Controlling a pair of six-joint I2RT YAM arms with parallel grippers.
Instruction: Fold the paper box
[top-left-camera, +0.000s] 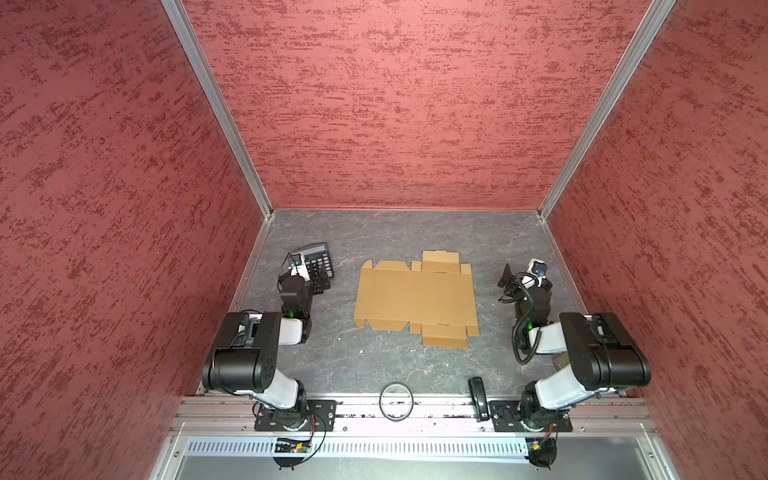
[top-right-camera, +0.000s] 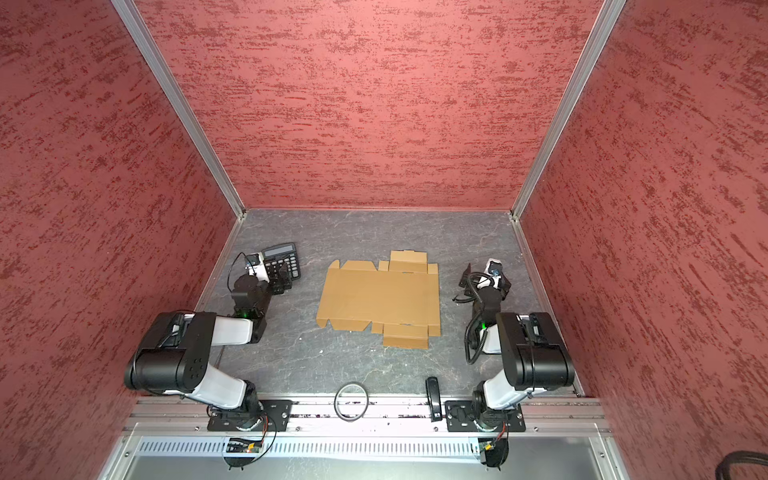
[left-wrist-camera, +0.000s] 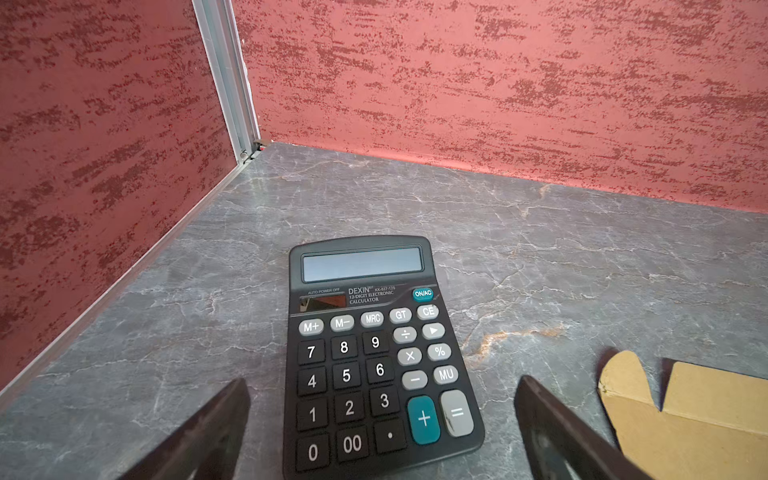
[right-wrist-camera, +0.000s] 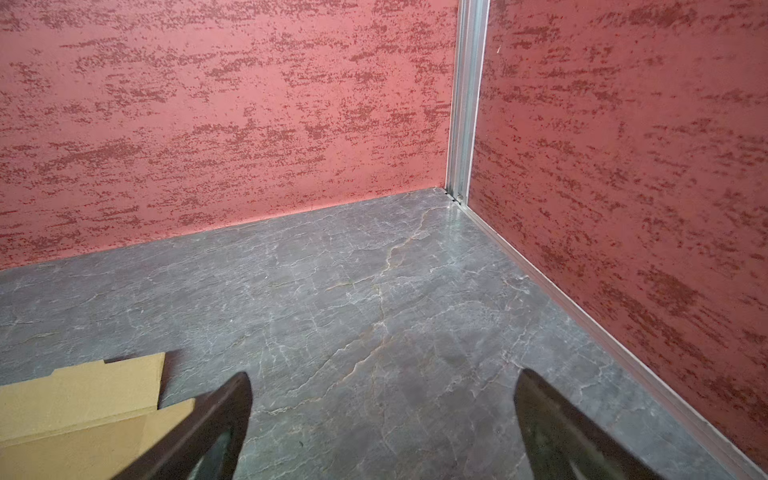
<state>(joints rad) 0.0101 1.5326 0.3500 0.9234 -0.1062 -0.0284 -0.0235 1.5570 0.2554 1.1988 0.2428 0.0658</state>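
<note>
The paper box is a flat tan cardboard sheet with flaps and tabs, lying unfolded in the middle of the grey table. One rounded tab and corner of it shows in the left wrist view, and a stepped edge in the right wrist view. My left gripper stands open to the left of the sheet, its fingers spread on either side of a calculator. Right of the sheet, my right gripper is open over bare table. Neither gripper touches the cardboard.
A black calculator lies at the back left under the left gripper. A black ring and a black handle-like object sit at the front rail. Red walls close in three sides.
</note>
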